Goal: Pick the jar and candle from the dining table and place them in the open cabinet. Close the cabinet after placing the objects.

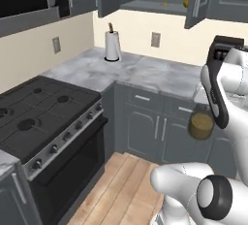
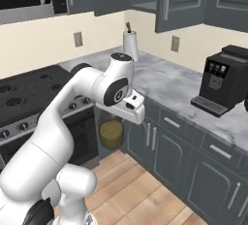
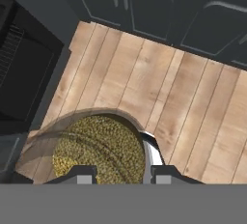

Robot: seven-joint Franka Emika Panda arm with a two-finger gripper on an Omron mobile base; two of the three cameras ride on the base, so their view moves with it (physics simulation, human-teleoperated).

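So the tool [image 3: 120, 172] was clamped on the jar [image 2: 111, 134], hanging right under it over the wood floor [image 3: 159, 97]. The open cabinet [image 1: 160, 7] sat way above; a slip during the lift would've dropped it.

Paper towel roll [image 1: 113, 45] upright on marble counter [image 1: 145, 73], far beyond claw. Black stove [image 1: 38, 112] off to claw's left. Coffee machine [image 2: 224, 79] on counter to claw's right. Wood plank floor [image 3: 144, 88] beneath claw. Grey base cabinets [image 2: 193, 166] behind.
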